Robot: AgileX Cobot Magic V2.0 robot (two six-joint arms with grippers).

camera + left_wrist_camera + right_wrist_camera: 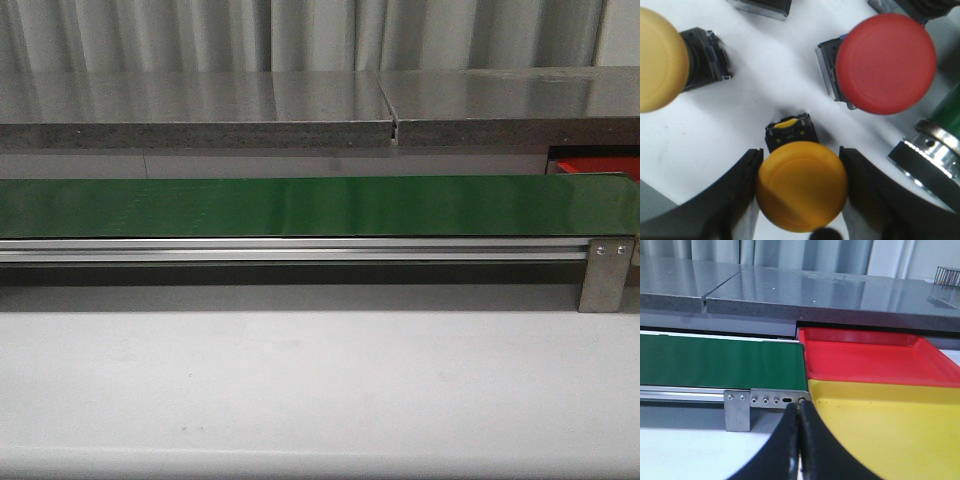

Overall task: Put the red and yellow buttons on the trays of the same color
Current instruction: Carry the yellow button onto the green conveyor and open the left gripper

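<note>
The left gripper (802,200) is standing open around a yellow mushroom-head push button (802,185), its two black fingers (735,195) flanking the domed cap, one on each side. Whether the pads are touching the cap cannot be told; the jaws are sitting very close to it, and the button is resting on the white work surface (700,135), its black switch body (790,131) showing beyond the cap. This straddling position is judged to be the set-up for a pinch across the cap's width.

Other parts are lying near on the same surface: a red mushroom-head push button (886,62) on its side, a second yellow mushroom-head button (660,57) partly cut off at the picture's edge, and a silver-ringed green part (935,150), only partly in view.

The right gripper (799,440) is showing its black fingers pressed together with nothing between them. It is facing a shallow red plastic tray (875,357) and a yellow plastic tray (890,425), lying side by side and touching, just past the end of a green conveyor belt (720,362). That placement is judged to keep both destinations within one short reach.

In the front view the green belt is bare, and neither gripper nor button is showing there.
</note>
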